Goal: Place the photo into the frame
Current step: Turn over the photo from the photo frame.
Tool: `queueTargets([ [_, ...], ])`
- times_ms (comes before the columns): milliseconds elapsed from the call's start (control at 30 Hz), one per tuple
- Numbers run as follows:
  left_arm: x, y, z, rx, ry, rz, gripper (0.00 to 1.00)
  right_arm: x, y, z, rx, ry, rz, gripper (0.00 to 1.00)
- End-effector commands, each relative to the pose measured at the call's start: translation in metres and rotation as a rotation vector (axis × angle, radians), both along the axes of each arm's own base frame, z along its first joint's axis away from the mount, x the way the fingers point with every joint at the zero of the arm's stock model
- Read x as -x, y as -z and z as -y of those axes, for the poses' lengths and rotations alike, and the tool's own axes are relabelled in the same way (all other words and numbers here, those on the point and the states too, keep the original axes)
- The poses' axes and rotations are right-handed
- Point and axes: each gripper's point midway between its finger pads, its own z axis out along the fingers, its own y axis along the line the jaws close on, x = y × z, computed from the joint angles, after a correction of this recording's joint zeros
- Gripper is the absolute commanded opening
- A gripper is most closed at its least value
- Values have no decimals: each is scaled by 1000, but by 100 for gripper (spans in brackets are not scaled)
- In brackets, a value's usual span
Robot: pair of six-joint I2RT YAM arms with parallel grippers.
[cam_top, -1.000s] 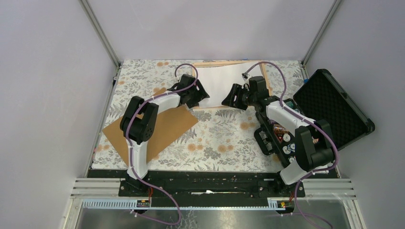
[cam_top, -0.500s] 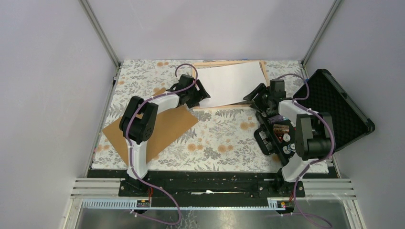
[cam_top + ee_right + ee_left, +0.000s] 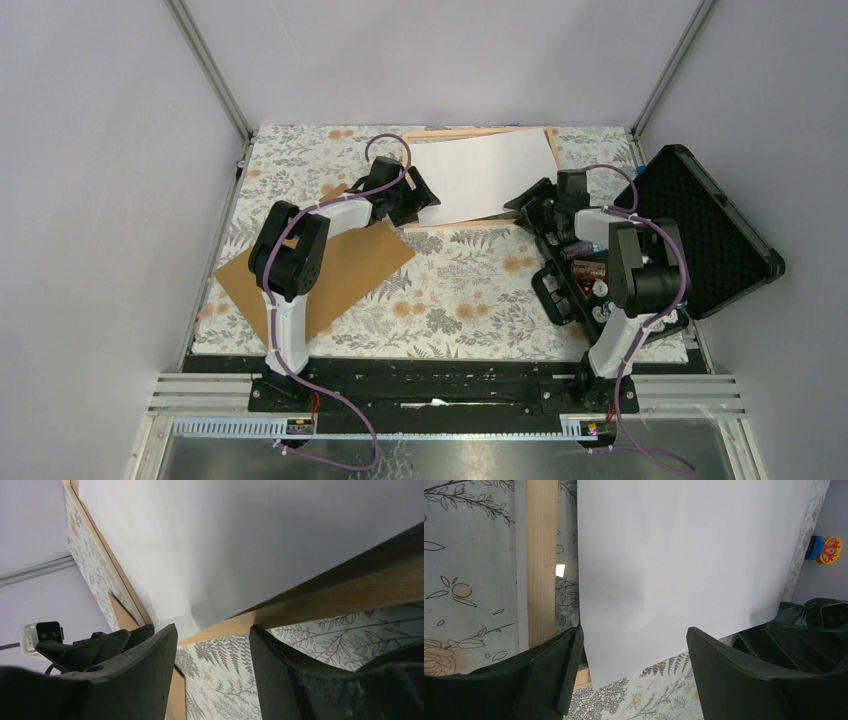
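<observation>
wooden frame [image 3: 541, 555] rail ahead of open left claw [image 3: 634, 632], white sheet [image 3: 684, 555] beside

Black foam-lined case [image 3: 700, 225] open at rt edge of floral cloth [image 3: 470, 290].

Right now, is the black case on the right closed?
No, the black case lies open, with its foam lining facing up in the top view.

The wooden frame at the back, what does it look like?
The thin-railed picture frame of light wood lies at the far edge of the flowered tablecloth. A plain white sheet lies crooked over it, hiding most of it, so only strips of its rails show around the sheet.
</observation>
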Motion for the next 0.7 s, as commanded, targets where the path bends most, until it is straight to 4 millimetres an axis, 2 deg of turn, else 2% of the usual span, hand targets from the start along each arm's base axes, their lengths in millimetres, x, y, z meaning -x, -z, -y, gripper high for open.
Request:
queueTargets([
  [0,15,18,-6,-35,23,-51,83,-22,-14,-8,-65,23,67,57],
  [133,15,17,-6,-34,31,-48,83,-30,-16,-14,-131,36,105,40],
  [300,11,12,-9,-34,41,-31,83,-34,-12,-13,-159,81,108,35],
  [467,10,7,-8,-27,52,-17,83,-36,-6,-3,-159,174,126,33],
  [567,11,2,-6,-20,61,-10,83,-36,-7,2,-152,223,148,26],
  [667,11,-12,-6,-14,67,18,84,-38,-10,4,-152,256,173,18],
])
